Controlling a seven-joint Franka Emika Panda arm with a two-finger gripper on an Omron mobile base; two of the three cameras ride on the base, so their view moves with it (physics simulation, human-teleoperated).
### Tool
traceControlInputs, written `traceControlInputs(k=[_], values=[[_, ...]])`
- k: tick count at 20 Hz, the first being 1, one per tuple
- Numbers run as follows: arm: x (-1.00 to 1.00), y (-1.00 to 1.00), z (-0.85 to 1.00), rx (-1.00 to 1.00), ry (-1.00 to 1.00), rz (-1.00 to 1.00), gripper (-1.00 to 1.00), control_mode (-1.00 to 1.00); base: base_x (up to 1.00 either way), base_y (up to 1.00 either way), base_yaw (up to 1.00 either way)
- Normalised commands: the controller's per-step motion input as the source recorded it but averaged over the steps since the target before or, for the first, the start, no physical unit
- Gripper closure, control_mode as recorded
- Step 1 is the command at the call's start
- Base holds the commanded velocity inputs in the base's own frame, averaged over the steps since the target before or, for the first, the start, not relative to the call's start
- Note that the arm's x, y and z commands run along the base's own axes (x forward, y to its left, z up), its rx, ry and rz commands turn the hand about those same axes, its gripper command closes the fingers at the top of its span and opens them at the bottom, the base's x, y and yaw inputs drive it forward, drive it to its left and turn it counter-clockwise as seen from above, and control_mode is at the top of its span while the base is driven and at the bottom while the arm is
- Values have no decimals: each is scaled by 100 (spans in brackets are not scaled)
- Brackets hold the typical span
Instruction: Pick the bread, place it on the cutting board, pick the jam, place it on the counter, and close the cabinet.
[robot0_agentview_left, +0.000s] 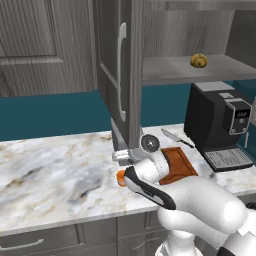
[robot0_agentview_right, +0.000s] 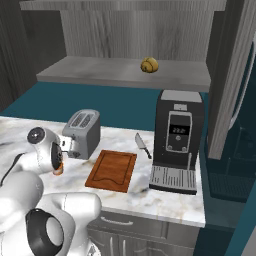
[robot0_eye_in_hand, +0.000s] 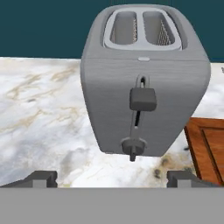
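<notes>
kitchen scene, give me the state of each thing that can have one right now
cabinet: door open
bread: on the cabinet shelf
jam: on the counter, by the arm
cutting board: bare
hand: open, facing the toaster
toaster: slots bare, lever up

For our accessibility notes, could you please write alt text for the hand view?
A grey two-slot toaster stands on the white-and-grey marbled counter straight ahead of the open gripper. A reddish-brown wooden cutting board lies to its right.
</notes>
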Motion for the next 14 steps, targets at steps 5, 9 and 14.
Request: traceControlInputs(k=[5, 9, 14], values=[[-9, -27, 26, 0, 0, 0, -100, -100, 0, 0, 0], [-8, -25, 25, 0, 0, 0, -100, -100, 0, 0, 0], [-1, -23, 28, 0, 0, 0, -100, -100, 0, 0, 0]])
